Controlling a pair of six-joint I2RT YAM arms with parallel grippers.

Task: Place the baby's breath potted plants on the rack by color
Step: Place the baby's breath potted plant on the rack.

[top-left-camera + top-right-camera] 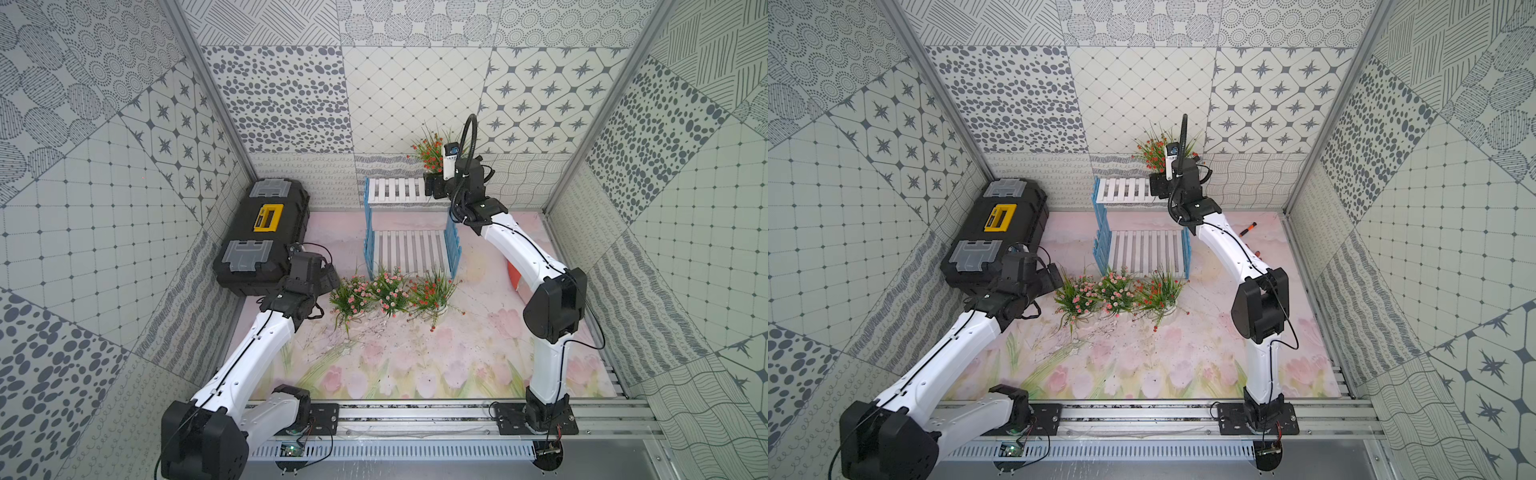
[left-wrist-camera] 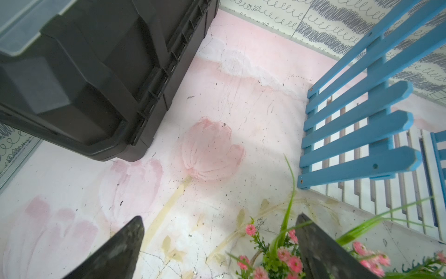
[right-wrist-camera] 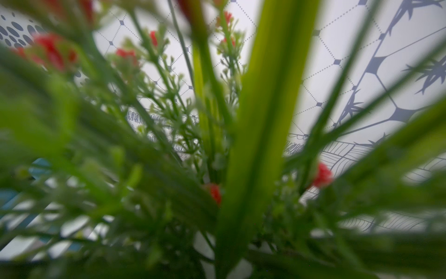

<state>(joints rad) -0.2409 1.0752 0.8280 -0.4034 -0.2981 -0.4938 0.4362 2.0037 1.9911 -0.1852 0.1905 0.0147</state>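
Red-flowered baby's breath potted plant at top shelf of white-slatted, blue-framed rack, against right gripper; clamped or loose, cannot tell. Left gripper spread apart beside pink-flowered plant.

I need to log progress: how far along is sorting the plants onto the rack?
Done: nothing for certain. In hand: one red plant is at the right hand, at the right end of the top shelf; release unclear. Left: the other red plant, middle pink plant and outer pink plant stand on the mat before the rack, the open left hand beside the outer one.
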